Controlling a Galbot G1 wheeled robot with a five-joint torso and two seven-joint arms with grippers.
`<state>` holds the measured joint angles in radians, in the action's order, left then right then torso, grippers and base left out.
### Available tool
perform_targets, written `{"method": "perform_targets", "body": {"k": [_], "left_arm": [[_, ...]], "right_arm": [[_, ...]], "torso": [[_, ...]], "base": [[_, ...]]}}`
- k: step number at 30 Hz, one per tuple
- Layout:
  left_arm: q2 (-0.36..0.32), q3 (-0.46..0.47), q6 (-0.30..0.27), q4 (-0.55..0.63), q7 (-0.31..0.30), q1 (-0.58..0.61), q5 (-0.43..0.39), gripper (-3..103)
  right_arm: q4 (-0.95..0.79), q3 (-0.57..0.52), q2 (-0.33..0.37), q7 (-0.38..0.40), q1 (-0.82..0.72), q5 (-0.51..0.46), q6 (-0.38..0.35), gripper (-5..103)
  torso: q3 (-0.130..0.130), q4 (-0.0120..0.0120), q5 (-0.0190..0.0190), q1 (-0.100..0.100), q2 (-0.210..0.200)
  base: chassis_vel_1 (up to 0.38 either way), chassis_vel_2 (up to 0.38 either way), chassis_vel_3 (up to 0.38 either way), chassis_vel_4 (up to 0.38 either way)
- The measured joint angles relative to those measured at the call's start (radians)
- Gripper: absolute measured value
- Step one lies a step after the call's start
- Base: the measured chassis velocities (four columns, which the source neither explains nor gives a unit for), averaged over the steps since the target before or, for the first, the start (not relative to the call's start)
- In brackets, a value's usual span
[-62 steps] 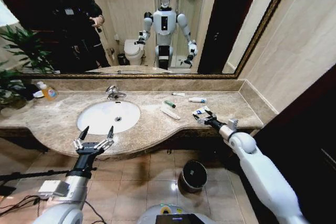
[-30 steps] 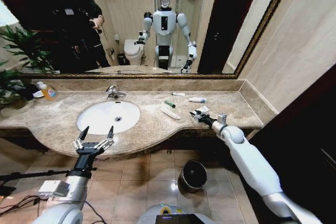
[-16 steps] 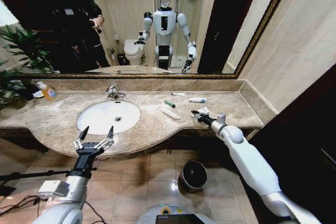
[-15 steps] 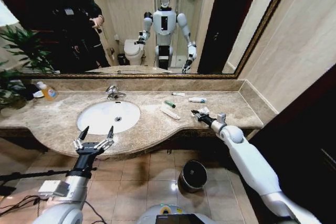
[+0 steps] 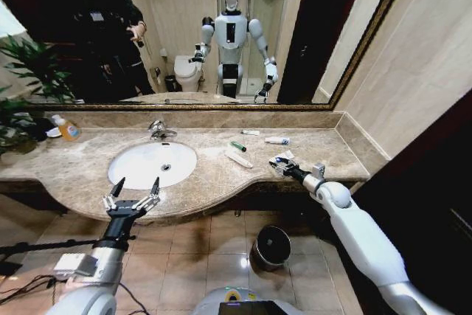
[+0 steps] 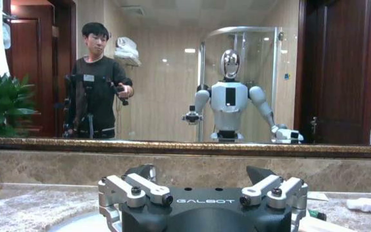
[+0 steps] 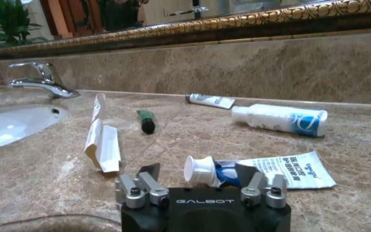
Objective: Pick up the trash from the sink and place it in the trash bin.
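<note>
The trash lies on the marble counter to the right of the white sink [image 5: 144,161]: a green piece [image 5: 238,146], a long white packet [image 5: 238,158], a small tube [image 5: 251,132], a white bottle [image 5: 277,140] and a flat capped packet [image 5: 284,156]. My right gripper [image 5: 276,164] rests low on the counter at that flat packet. In the right wrist view, the right gripper [image 7: 198,172] is open, with the flat packet's [image 7: 289,168] white cap between its fingers. My left gripper [image 5: 138,182] hangs open in front of the sink's near rim. The black trash bin [image 5: 271,247] stands on the floor below.
A chrome faucet [image 5: 158,130] stands behind the basin and an orange soap bottle [image 5: 68,129] at the far left by a plant. The wall mirror reflects the robot and a person. The counter's right end meets a tiled wall.
My right gripper drew back left from the flat packet, then shifted slightly right and nearer again. The left arm and the other items have not moved.
</note>
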<state>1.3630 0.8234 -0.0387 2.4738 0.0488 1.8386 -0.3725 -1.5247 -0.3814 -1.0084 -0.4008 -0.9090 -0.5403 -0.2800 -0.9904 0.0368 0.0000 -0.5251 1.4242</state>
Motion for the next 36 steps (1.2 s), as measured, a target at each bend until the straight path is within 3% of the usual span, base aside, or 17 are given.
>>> {"method": "perform_targets", "body": {"k": [5, 8, 17, 20, 26, 29, 33, 36], "left_arm": [[0.000, 0.000, 0.000, 0.000, 0.000, 0.000, 0.000, 100], [0.000, 0.000, 0.000, 0.000, 0.000, 0.000, 0.000, 100], [0.000, 0.000, 0.000, 0.000, 0.000, 0.000, 0.000, 100], [0.000, 0.000, 0.000, 0.000, 0.000, 0.000, 0.000, 100], [0.000, 0.000, 0.000, 0.000, 0.000, 0.000, 0.000, 100], [0.000, 0.000, 0.000, 0.000, 0.000, 0.000, 0.000, 100], [0.000, 0.000, 0.000, 0.000, 0.000, 0.000, 0.000, 100], [0.000, 0.000, 0.000, 0.000, 0.000, 0.000, 0.000, 100]], "right_arm": [[-0.001, 0.009, -0.006, 0.003, 0.002, 0.003, 0.002, 100], [0.002, 0.015, -0.011, 0.007, 0.010, 0.005, 0.004, 99], [0.020, 0.040, -0.032, 0.023, 0.039, 0.016, 0.008, 77], [0.024, 0.043, -0.039, 0.024, 0.038, 0.025, 0.014, 61], [0.029, 0.044, -0.040, 0.031, 0.037, 0.030, 0.020, 44], [0.028, 0.043, -0.040, 0.040, 0.041, 0.030, 0.022, 30], [0.023, 0.042, -0.040, 0.054, 0.043, 0.028, 0.026, 20], [0.015, 0.040, -0.040, 0.065, 0.042, 0.024, 0.026, 20]], "torso": [[0.000, -0.0001, -0.0001, 0.000, 0.000], [0.000, 0.0000, -0.0001, 0.000, 0.000], [0.000, 0.0000, -0.0001, 0.000, 0.000], [0.000, 0.0000, -0.0001, 0.000, 0.000], [0.000, 0.0000, -0.0001, 0.000, 0.000], [0.000, 0.0000, -0.0002, 0.000, 0.000], [0.000, 0.0000, -0.0001, 0.000, 0.000], [0.000, 0.0000, -0.0001, 0.000, 0.000]], "base": [[0.000, 0.000, 0.000, 0.000], [0.000, 0.000, 0.000, 0.000], [0.000, 0.000, 0.000, 0.000], [0.000, 0.000, 0.000, 0.000], [0.000, 0.000, 0.000, 0.000], [0.000, 0.000, 0.000, 0.000], [0.000, 0.000, 0.000, 0.000], [0.000, 0.000, 0.000, 0.000]]}}
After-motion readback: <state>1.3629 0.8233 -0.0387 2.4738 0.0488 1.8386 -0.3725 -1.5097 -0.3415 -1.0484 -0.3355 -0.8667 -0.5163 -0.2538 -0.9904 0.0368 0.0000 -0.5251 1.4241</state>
